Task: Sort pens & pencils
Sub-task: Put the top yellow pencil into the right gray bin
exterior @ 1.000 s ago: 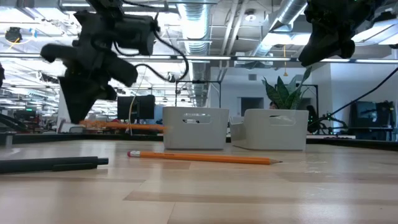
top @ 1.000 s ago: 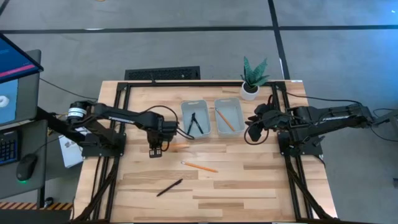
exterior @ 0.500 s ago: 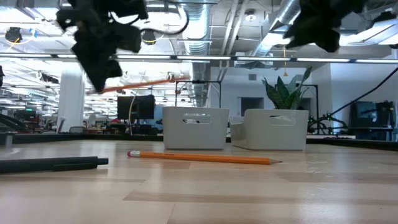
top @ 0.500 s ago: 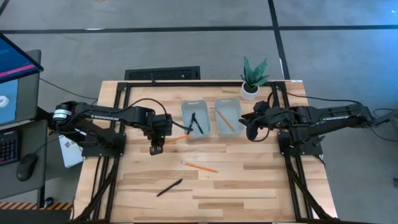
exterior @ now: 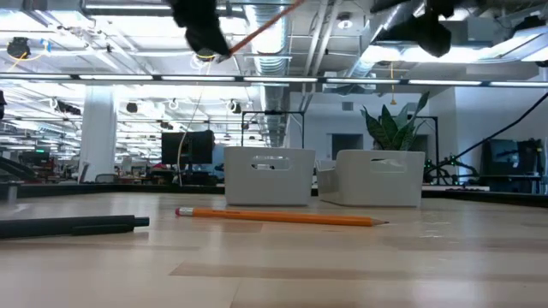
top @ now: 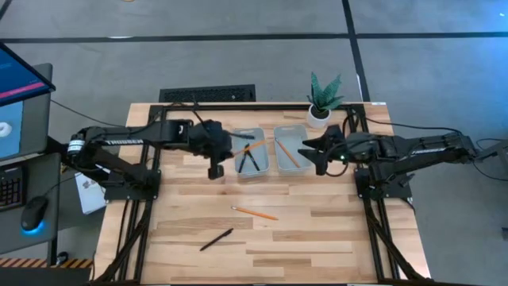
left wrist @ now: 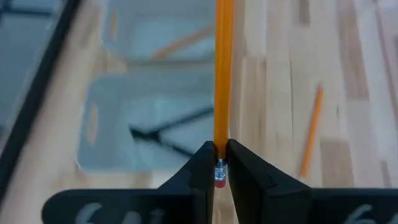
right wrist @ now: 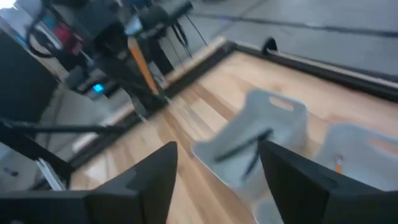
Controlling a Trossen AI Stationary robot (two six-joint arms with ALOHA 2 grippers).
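My left gripper (top: 225,151) is up in the air beside the left grey tray (top: 235,137), shut on an orange pencil (top: 248,148) that reaches out over that tray. Two black pens (top: 249,159) lie in the left tray, and an orange pencil (top: 287,153) lies in the right tray (top: 304,132). Another pencil (top: 254,213) and a pen (top: 216,239) lie flat on the table. My right gripper (top: 309,151) hovers open at the right tray's right side, holding nothing. My left gripper pinches the pencil's eraser end (left wrist: 219,163) between its two fingers (left wrist: 202,168). The shaft (left wrist: 223,74) sticks out crosswise to the fingers. The pencil is lifted clear and tilted, its free end (exterior: 287,8) higher and toward the table's right.
A potted plant (top: 321,99) stands at the far edge behind the right tray. The black frame rails (top: 151,143) run along the table's left, right and far sides. A screen, keyboard and mouse (top: 32,214) sit off the table's left.
My left gripper has risen high off the table and gone toward the far edge and the trays, tipping as it went. The pencil went up with it, from lying level near the table to slanting over the left tray. My right gripper has tipped up and opened wide.
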